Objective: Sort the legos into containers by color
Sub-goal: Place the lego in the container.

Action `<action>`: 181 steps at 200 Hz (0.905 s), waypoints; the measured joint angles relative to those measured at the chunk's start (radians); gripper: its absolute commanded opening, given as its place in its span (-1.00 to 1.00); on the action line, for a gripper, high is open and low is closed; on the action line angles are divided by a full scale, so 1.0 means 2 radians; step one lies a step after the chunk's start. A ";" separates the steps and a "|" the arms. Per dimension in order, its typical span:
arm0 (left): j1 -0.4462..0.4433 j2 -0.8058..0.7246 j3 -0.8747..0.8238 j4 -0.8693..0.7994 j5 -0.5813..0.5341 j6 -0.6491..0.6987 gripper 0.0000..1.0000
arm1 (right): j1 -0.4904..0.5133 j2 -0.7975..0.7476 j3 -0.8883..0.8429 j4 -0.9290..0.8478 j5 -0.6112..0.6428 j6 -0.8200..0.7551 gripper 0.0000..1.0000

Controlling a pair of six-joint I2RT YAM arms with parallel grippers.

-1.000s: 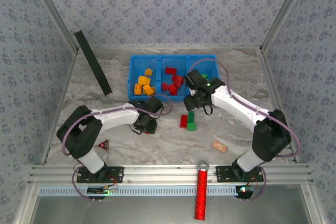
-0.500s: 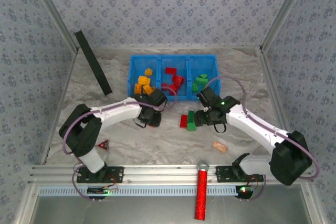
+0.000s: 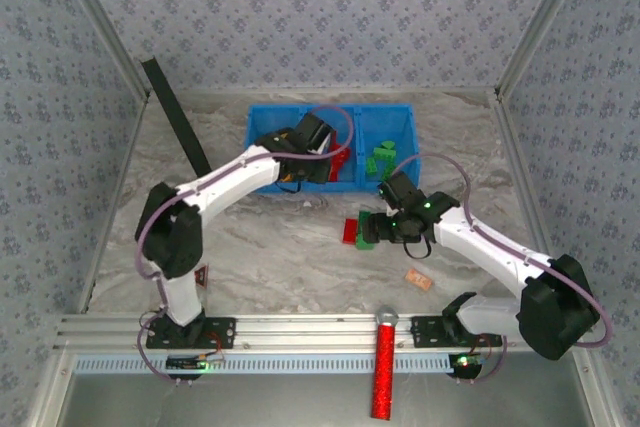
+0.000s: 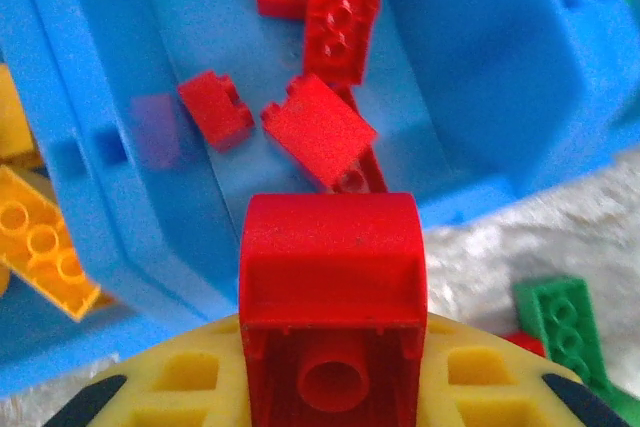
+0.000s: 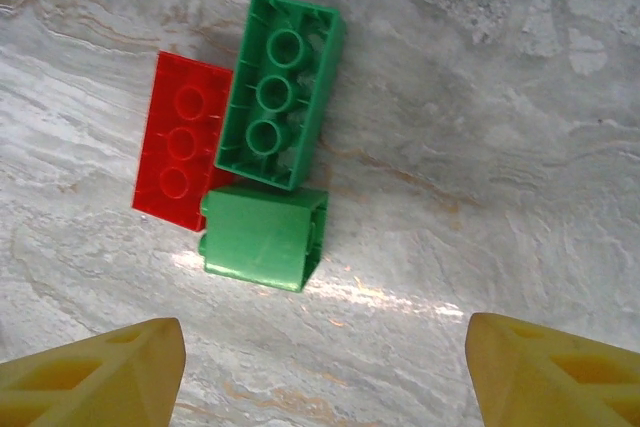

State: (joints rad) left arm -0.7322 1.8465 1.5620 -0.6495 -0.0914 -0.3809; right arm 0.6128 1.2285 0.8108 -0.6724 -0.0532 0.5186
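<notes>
Three loose legos (image 3: 362, 230) lie touching on the table (image 3: 300, 267) just near of the containers (image 3: 330, 112): a red plate (image 5: 183, 147), a long green brick (image 5: 275, 92) against its right side and a short green block (image 5: 262, 239) at their near end, with the right gripper (image 5: 325, 367) hanging wide open and empty above them. The left gripper (image 4: 330, 387) is clamped on a red brick (image 4: 332, 287) by the near edge of the middle compartment (image 4: 250, 37), where other reds lie. Let go this close to the wall, that brick might clip the rim and tumble back out, and the right claw could catch the red plate together with a green piece.
</notes>
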 measured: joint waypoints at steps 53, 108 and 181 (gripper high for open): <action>0.018 0.105 0.129 -0.022 0.001 0.016 -0.63 | -0.003 0.005 -0.016 0.023 -0.013 0.010 0.55; 0.025 0.180 0.205 -0.045 0.013 0.024 -0.62 | 0.001 0.025 -0.020 0.052 -0.021 0.023 0.55; 0.035 0.200 0.227 -0.063 0.029 0.026 -0.05 | 0.015 0.054 -0.020 0.070 -0.025 0.031 0.57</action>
State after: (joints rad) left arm -0.6628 2.2467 2.0151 -0.7746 -0.0338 -0.3298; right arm 0.6437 1.3361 0.7708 -0.5316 -0.1024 0.5812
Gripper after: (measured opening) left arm 0.415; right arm 0.786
